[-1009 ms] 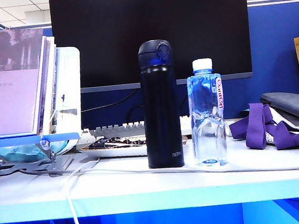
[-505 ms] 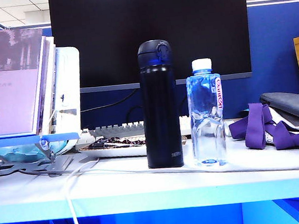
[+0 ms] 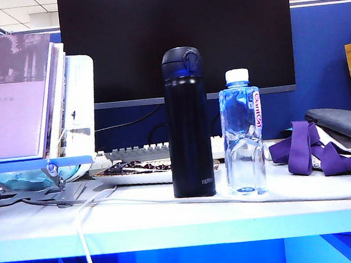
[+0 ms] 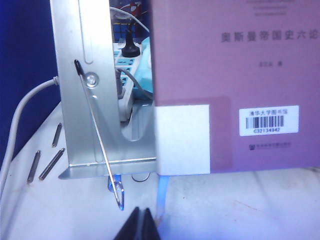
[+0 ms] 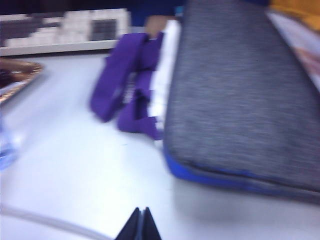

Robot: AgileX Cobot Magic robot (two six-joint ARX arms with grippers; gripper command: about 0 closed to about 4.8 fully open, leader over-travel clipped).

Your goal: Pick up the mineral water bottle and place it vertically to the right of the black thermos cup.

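Office desk: monitor [image 3: 176, 38], keyboard [image 3: 141, 152], blue cubicle partition [image 3: 327, 55], propped book [image 3: 12, 97].

White desk [image 3: 172, 222], holding black thermos cup [image 3: 188, 124] and mineral water bottle [image 3: 243, 134] upright side by side, plus white cable [image 3: 86, 233], purple strap [image 3: 301, 147], grey pouch [image 3: 342, 121].

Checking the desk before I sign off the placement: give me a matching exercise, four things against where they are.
Things:
1. mineral water bottle
2. black thermos cup
3. purple strap
4. book

Places:
A. far left, propped on a stand
B. upright, just right of the thermos
C. centre, before the monitor
D. right side, against the grey bag

Pairs: 1-B, 2-C, 3-D, 4-A
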